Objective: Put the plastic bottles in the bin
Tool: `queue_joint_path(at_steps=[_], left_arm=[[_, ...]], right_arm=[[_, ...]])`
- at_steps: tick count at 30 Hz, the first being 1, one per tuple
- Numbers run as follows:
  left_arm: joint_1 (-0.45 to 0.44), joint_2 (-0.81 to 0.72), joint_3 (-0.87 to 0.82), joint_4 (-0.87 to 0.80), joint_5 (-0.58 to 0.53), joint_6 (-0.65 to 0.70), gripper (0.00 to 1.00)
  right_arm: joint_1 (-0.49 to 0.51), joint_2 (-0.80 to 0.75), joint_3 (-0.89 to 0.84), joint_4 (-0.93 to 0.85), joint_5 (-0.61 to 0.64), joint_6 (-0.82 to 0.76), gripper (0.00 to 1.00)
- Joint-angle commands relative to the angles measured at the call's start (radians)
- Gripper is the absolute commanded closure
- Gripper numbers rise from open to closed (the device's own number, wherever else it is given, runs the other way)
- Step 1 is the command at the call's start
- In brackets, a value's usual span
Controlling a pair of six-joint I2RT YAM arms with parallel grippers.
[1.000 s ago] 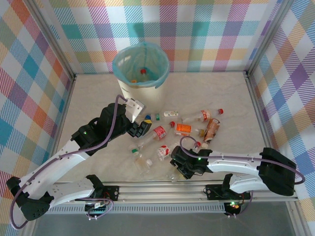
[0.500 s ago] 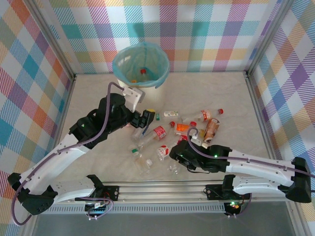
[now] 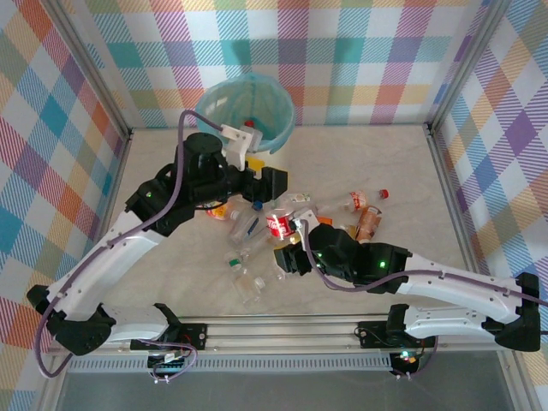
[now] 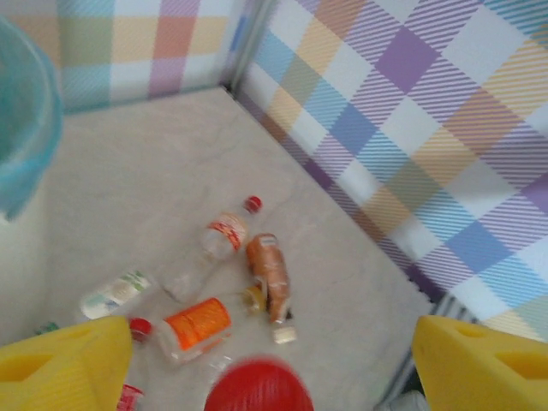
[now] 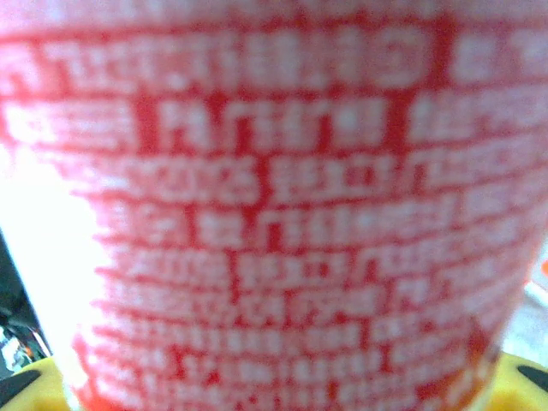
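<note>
Progress note, nearest first.

Close to the arm bases a few clear bottles (image 3: 247,284) lie flat on the desk (image 3: 394,163), untouched (one has a green cap).

Just beyond them the right end effector (image 5: 274,385) has its yellow pads (image 5: 26,390) either side of a red-labelled bottle (image 3: 278,227). The label crowds the right wrist view. Whether the pads actually pinch the bottle I cannot tell.

To the right, mid-desk, is a loose scatter, all on their sides:
- an orange-labelled bottle (image 4: 197,324)
- a brown-orange bottle (image 4: 270,272)
- a red-capped bottle (image 4: 224,235)
- a white-labelled bottle (image 4: 111,295)

The left end effector (image 4: 270,338) hangs above the desk between this scatter and the bin. Its yellow fingers (image 4: 64,364) are set wide apart, with the red-labelled bottle's blurred red cap (image 4: 257,392) close between them. Gripping that bottle or merely over it, I cannot tell.

Farthest back stands the bin (image 3: 282,111), upright, teal liner folded over the rim, with something red (image 3: 249,123) lying inside.

Judgement: the task is started but far from done. A little is in the bin, while roughly ten plastic bottles remain out on the desk (the count is loose, since some overlap). Many more trips are left, and the one bottle at the end effectors has not gone in yet.
</note>
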Motion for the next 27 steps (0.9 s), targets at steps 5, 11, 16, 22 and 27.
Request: queue_joint_path(at_steps=[5, 11, 16, 22, 27], left_arm=[[0.016, -0.014, -0.011, 0.043, 0.13, -0.101, 0.31], [0.027, -0.075, -0.047, 0.024, 0.067, -0.12, 0.17], [0.043, -0.131, -0.08, 0.031, 0.028, -0.121, 0.2], [0.049, -0.147, -0.124, 0.022, 0.001, -0.112, 0.42], [0.049, -0.159, -0.16, 0.034, 0.004, -0.118, 0.46]], right_arm=[[0.006, 0.018, 0.045, 0.071, -0.022, -0.259, 0.45], [-0.012, 0.033, 0.049, 0.075, -0.023, -0.224, 0.45], [-0.056, 0.045, 0.061, 0.072, -0.076, -0.18, 0.46], [-0.078, 0.062, 0.075, 0.092, -0.111, -0.18, 0.47], [-0.079, 0.065, 0.062, 0.111, -0.144, -0.174, 0.48]])
